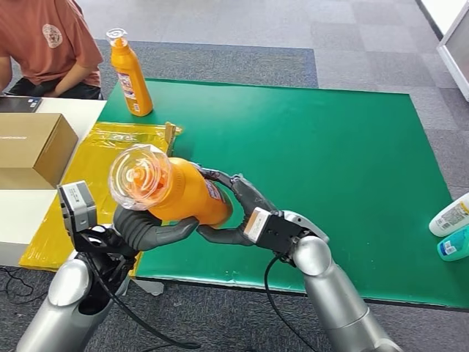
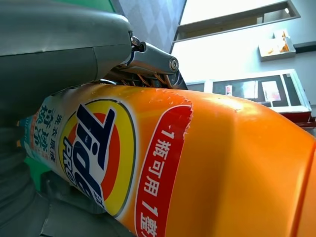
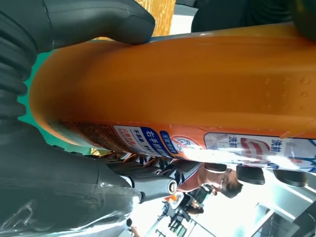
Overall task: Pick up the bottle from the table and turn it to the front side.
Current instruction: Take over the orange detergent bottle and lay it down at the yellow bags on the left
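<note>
While the bottle (image 1: pixel 185 192) is lifted off the bench (image 1: pixel 332 169), it is roughly upright but tilted, clear cap toward the camera, w/ both hands clasping it. The left hand (image 1: pixel 149 229) grips under the neck end; the right hand (image 1: pixel 235 213) wraps the base. Smooth, stiff plastic, prob. slippery and rather heavy if full, so best grip is on the wide body. Farther off, a second orange bottle (image 1: pixel 130 73) stands upright.
</note>
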Tool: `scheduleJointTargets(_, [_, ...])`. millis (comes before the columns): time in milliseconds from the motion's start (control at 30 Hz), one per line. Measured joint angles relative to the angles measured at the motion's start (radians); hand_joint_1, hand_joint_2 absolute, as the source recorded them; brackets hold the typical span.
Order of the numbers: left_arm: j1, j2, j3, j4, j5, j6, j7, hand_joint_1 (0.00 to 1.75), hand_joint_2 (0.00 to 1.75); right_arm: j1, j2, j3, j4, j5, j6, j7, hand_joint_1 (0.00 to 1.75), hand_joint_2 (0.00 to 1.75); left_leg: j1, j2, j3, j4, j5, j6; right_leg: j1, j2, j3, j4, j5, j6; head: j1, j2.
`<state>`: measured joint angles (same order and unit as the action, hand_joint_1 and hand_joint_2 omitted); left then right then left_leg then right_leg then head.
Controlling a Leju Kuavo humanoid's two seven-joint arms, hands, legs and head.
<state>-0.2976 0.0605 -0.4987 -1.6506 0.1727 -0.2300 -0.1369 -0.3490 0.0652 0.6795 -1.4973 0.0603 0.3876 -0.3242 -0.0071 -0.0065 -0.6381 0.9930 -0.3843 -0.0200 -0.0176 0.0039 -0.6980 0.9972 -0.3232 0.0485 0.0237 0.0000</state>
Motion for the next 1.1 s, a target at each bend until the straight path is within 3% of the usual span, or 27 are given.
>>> scheduleJointTargets(67, [0.0,0.002,0.0,0.0,0.0,0.0,-0.001,1.75,1.75,0.0,-0.001,0.002,0.0,0.0,0.0,0.0,0.3,1.75,0.0,0.0,0.0,0.0,0.0,0.0,0.0,0.0,0.0,0.0,0.0,0.0,0.0,0.0])
scheduleJointTargets(100, [0.001,0.003,0.0,0.0,0.0,0.0,-0.001,1.75,1.75,0.0,-0.002,0.004,0.0,0.001,0.001,0.0,0.0,1.75,0.0,0.0,0.0,0.0,0.0,0.0,0.0,0.0,0.0,0.0,0.0,0.0,0.0,0.0])
scheduleJointTargets(600, [0.031,0.024,0.013,0.0,-0.034,0.038,-0.01,1.75,1.75,0.0,-0.015,0.021,0.0,0.008,-0.006,0.014,0.0,1.75,0.0,0.0,-0.001,0.0,0.0,0.0,0.0,0.0,0.0,0.0,0.0,0.0,0.0,0.0])
scheduleJointTargets(933, [0.128,0.045,0.181,0.075,-0.278,0.171,0.06,1.75,1.75,-0.008,-0.009,0.017,0.0,0.012,-0.026,0.029,0.0,1.75,0.001,0.002,-0.001,0.0,0.0,-0.001,0.001,0.002,-0.001,0.0,0.0,-0.001,0.0,0.0])
scheduleJointTargets(1100, [0.127,0.037,0.244,0.134,-0.61,0.318,0.125,1.75,1.75,-0.013,0.008,0.013,-0.002,0.012,-0.033,0.059,0.0,1.75,0.001,0.001,-0.001,0.0,0.001,-0.001,0.001,0.002,-0.002,0.0,0.0,-0.001,0.0,0.0])
